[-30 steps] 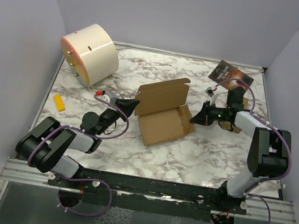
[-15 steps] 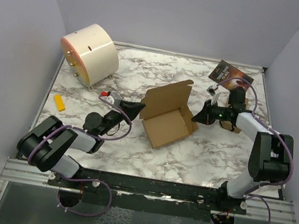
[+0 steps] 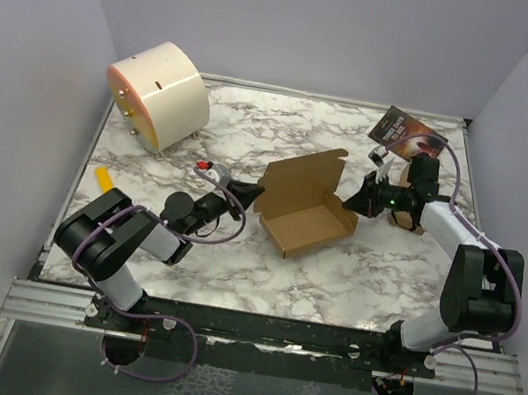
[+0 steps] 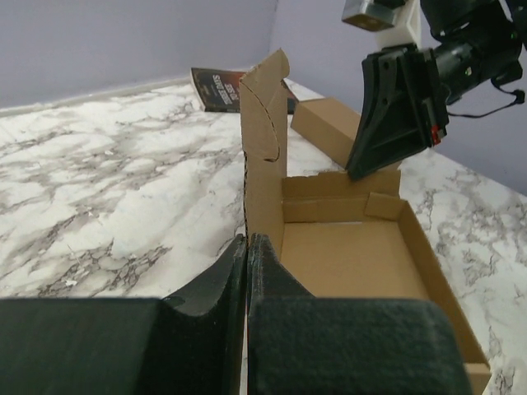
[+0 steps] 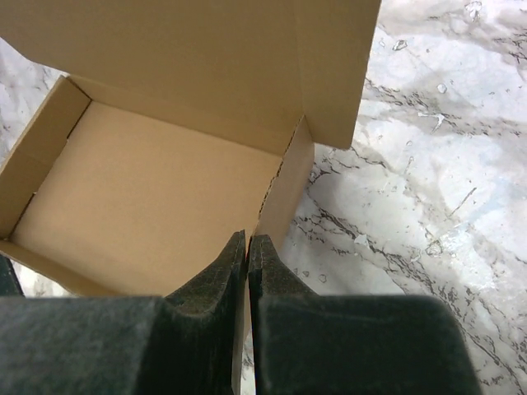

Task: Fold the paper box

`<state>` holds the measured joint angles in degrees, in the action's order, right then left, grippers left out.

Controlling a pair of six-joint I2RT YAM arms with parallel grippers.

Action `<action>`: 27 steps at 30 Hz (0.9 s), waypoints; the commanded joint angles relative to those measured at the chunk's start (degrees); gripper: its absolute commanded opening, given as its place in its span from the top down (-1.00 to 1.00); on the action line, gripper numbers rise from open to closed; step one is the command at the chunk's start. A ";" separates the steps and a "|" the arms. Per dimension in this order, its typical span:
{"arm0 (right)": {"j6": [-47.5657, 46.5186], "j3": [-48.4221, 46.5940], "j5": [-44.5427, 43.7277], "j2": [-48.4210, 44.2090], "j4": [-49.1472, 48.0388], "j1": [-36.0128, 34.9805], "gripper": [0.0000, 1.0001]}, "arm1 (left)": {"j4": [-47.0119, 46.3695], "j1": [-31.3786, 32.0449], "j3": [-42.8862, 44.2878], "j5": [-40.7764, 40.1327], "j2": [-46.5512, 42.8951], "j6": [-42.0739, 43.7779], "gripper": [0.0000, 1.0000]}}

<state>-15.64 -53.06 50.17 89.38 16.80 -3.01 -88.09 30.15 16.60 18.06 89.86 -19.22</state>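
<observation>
Paper box (image 3: 310, 224), a plain brown cardboard mailer folded into a shallow open tray with its lid panel raised, is held from both sides near the middle of the bench, turned at an angle to the bench's edges.

The left hand (image 3: 249, 195) is pressed shut on the lid's left edge. In the left wrist view its black fingers (image 4: 206, 288) are seen together, with a thin strip of cardboard pinched between them partway up the upright lid. The right hand (image 3: 355, 201) is clamped on the opposite side. In the right wrist view its tips (image 5: 247, 239) are closed over the top edge of the tray's side wall (image 5: 284, 193), just below a side flap of the lid.

The tray's floor is bare and faces upward, and the lid stands along the far side.

Just beyond the right hand, a smaller, narrower brown cardboard box (image 4: 325, 132) lies on the bench, and a dark printed booklet (image 3: 408, 136) lies near the far right corner.

Well apart, at the far left, a large cream cylindrical drum with an orange end face (image 3: 160, 94) rests on its side, and a small yellow block (image 3: 105, 179) lies near the left edge of the white marble-patterned bench (image 3: 254, 135).
</observation>
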 commanded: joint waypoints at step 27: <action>-5.83 -3.37 12.66 10.59 8.17 2.89 0.44 | -13.92 0.79 0.80 12.04 5.58 14.40 1.00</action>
<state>-22.44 -55.22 56.66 97.93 23.33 -1.78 -88.23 30.50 17.17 26.61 94.63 -5.41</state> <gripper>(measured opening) 0.265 0.018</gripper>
